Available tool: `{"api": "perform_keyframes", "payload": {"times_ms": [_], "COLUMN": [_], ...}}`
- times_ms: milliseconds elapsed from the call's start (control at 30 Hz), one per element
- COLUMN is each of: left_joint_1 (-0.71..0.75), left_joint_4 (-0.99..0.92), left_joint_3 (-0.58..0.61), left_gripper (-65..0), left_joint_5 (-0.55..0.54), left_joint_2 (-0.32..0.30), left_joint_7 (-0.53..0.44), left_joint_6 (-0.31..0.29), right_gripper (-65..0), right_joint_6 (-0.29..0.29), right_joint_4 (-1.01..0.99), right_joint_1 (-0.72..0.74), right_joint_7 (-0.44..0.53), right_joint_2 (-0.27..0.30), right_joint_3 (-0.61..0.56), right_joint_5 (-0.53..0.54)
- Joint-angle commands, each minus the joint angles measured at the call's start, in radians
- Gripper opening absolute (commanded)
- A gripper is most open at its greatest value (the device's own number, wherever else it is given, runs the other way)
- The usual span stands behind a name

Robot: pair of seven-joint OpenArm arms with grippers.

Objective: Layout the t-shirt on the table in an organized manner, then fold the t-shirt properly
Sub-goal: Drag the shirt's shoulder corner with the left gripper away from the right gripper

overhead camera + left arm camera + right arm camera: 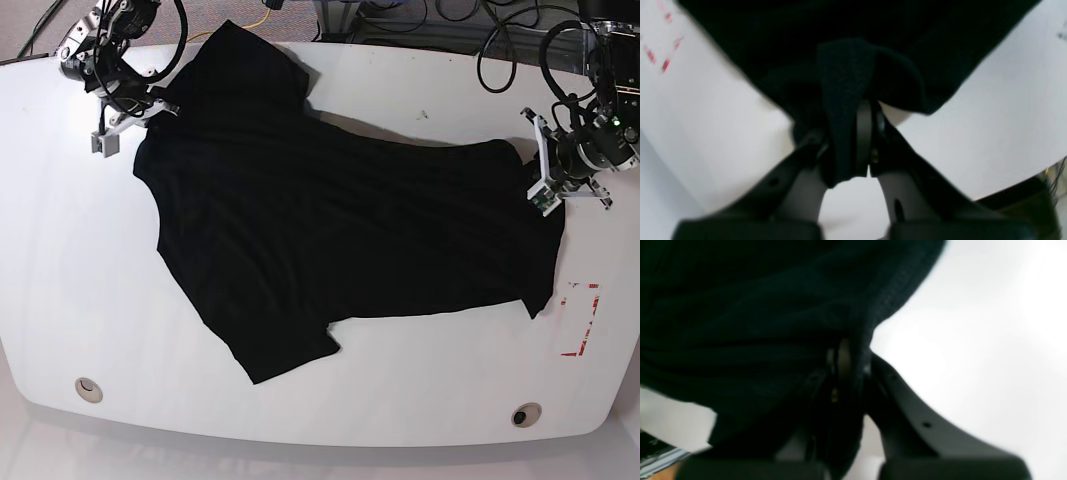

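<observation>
Cloth is caught in both pincers. The left gripper [853, 133] is clenched on a bunched fold of the t-shirt [853, 50], a narrow strip of black fabric running down between its jaws and hanging out below them, while the rest of the garment fans away ahead of it over the table [990, 133]. Off to one side of that pincer, well apart from it, lie broken red tape marks [663, 56]. The right gripper [850, 370] is likewise shut on the t-shirt's edge, the dark knit draped over one jaw and filling everything beyond it, with bare white tabletop on its other side. From across the room, the t-shirt [330, 230] lies spread and wrinkled on the table [100, 300], stretched between the two pincers, the right gripper [150, 108] at one end and the left gripper [545, 185] at the other, with the red tape outline [580, 320] just beside the hem corner nearest the left one.
</observation>
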Motion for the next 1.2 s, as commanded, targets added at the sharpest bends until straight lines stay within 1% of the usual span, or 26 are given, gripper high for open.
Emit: {"api": "perform_keyframes", "payload": {"times_ms": [0,100,167,333,700,800,867,967,1067,1133,1167], "left_joint_1": [-0.007,-0.007,-0.007,-0.007,-0.007,-0.007,-0.007,-0.007,-0.007,0.008,0.023], "left_joint_4": [0.038,0.061,0.068,0.072,0.074,0.074,0.074,0.074,0.080,0.083,0.084], "left_joint_3": [-0.067,-0.120,-0.143,-0.182,-0.185,-0.162,-0.153,-0.154,-0.156,-0.159,-0.162], "left_gripper": [-65.0,-64.7,-64.7,-64.6,-64.4,-63.6,-60.6,-51.7,-43.3,-39.4,-38.9], "left_joint_5": [0.030,0.030,0.032,0.032,0.028,-0.010,-0.042,-0.102,-0.142,-0.159,-0.165], "left_joint_2": [0.003,0.021,0.023,0.023,0.031,0.051,0.052,0.052,0.052,0.052,0.051], "left_joint_7": [0.008,0.013,0.014,0.057,0.069,0.071,0.086,0.128,0.140,0.145,0.145], "left_joint_6": [0.010,0.010,0.010,0.010,0.010,0.010,0.010,0.010,0.010,0.010,0.010], "right_gripper": [-64.8,-64.8,-64.8,-64.8,-64.8,-64.8,-64.8,-64.8,-64.8,-64.8,-64.8], "right_joint_6": [-0.004,-0.004,-0.008,-0.011,-0.011,-0.011,-0.011,-0.013,-0.013,-0.013,-0.013], "right_joint_4": [0.014,0.014,0.014,0.000,-0.034,-0.034,-0.034,-0.034,-0.034,-0.034,-0.034], "right_joint_1": [0.011,0.022,0.023,0.026,0.028,0.028,0.028,0.028,0.043,0.048,0.048], "right_joint_7": [0.015,0.015,0.015,0.015,0.015,0.015,0.015,0.015,0.015,0.015,0.015], "right_joint_2": [0.014,0.014,0.014,0.014,0.015,0.015,0.015,0.015,0.015,0.015,0.015], "right_joint_3": [0.005,0.005,0.005,0.005,0.001,0.001,-0.001,-0.001,-0.001,0.001,0.001], "right_joint_5": [-0.005,-0.004,-0.004,-0.004,-0.004,-0.004,-0.004,-0.004,-0.005,-0.005,-0.005]}}
